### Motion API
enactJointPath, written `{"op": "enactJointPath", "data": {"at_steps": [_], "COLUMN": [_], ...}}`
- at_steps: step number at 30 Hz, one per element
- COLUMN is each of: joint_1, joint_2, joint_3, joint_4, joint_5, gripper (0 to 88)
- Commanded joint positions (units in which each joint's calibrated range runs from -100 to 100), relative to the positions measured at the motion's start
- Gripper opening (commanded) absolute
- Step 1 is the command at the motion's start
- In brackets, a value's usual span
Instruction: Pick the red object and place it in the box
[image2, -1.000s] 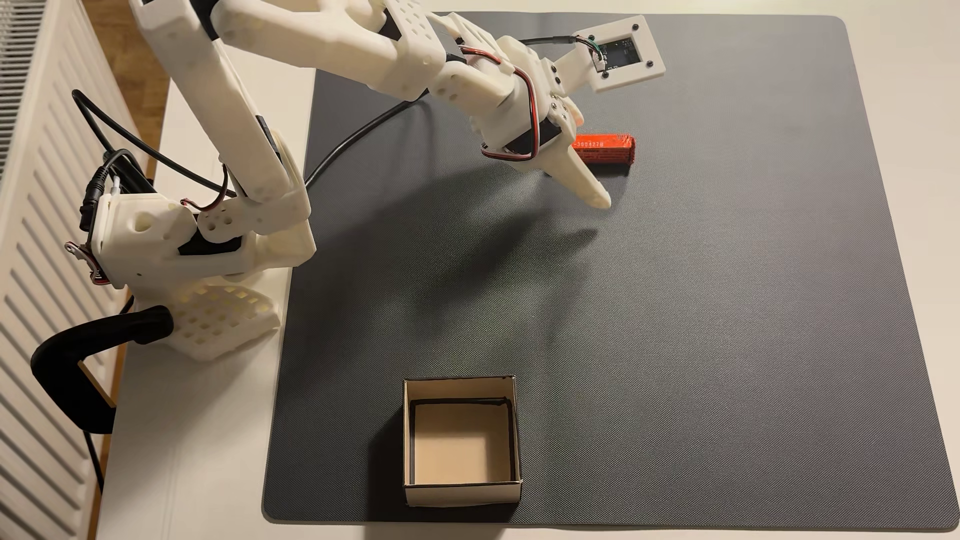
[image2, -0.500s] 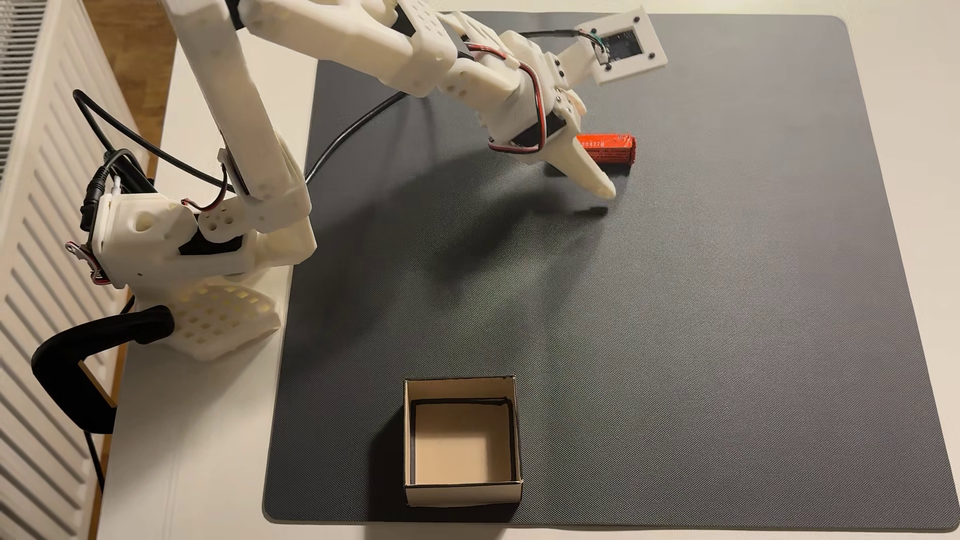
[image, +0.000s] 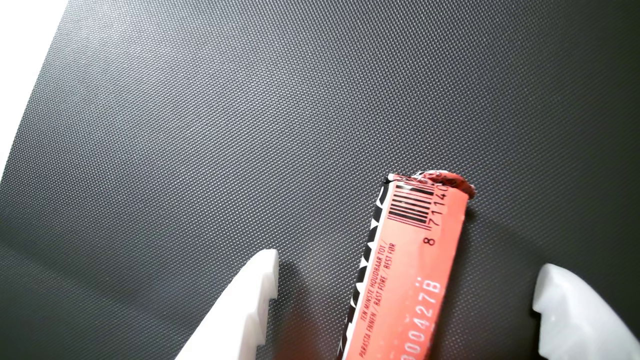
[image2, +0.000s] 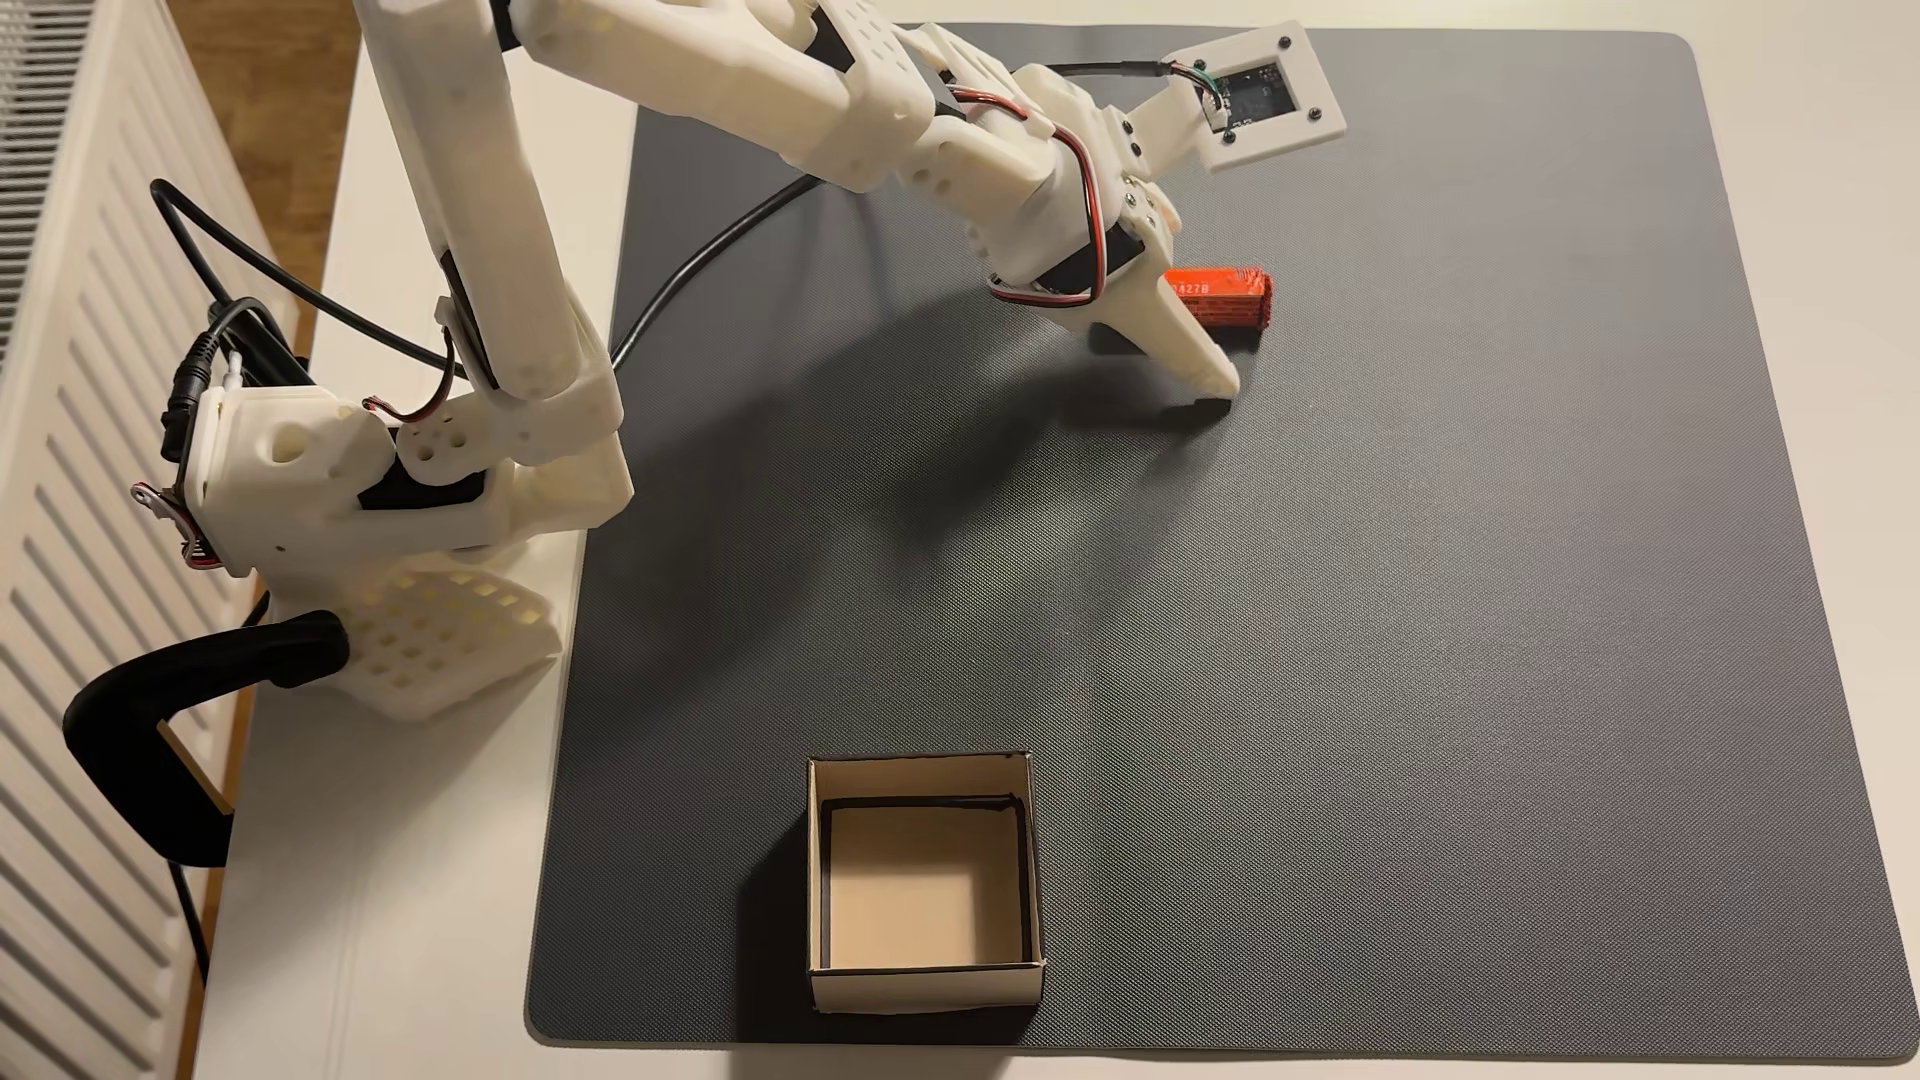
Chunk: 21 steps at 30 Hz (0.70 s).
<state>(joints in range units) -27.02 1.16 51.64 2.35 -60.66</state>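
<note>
Two fingers of my pincer (image: 405, 280) stand spread wide, one on each side of the red roll (image: 412, 270), neither touching it. I hold them apart so the roll sits in the gap with room to spare on both flanks.

The roll lies flat on the dark mat (image: 200, 125), long axis running away from my wrist, crimped end farthest out. In the wrist view the gap on its right looks a little wider than on its left, so I judge I am slightly off centre.

From the fixed view, my pincer (image2: 1210, 343) is low at the roll (image2: 1231, 296), with the near finger's tip (image2: 1218, 382) down close to the mat, its shadow just beside it. I come in low because a square-sided thing lying flat needs the fingers well down its sides.

The box (image2: 925, 981) sits well apart, at the mat's near edge, open top up, nothing in it.

Next step, as I judge it: close across the roll's width, then lift. Risk: an uneven squeeze may push it sideways or skew it.
</note>
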Motion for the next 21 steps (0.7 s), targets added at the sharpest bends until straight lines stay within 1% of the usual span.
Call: {"op": "enactJointPath", "data": {"at_steps": [1, 10, 16, 21], "joint_1": [-0.52, -0.59, -0.07, 0.22], "joint_2": [0.03, 1.73, 1.73, 1.81], "joint_3": [-1.8, -3.52, -3.62, -3.16], "joint_4": [-0.77, -0.77, -0.51, -0.34], "joint_5": [-0.04, 0.12, 0.17, 0.27], "gripper": [36.9, 36.6, 26.1, 22.7]}}
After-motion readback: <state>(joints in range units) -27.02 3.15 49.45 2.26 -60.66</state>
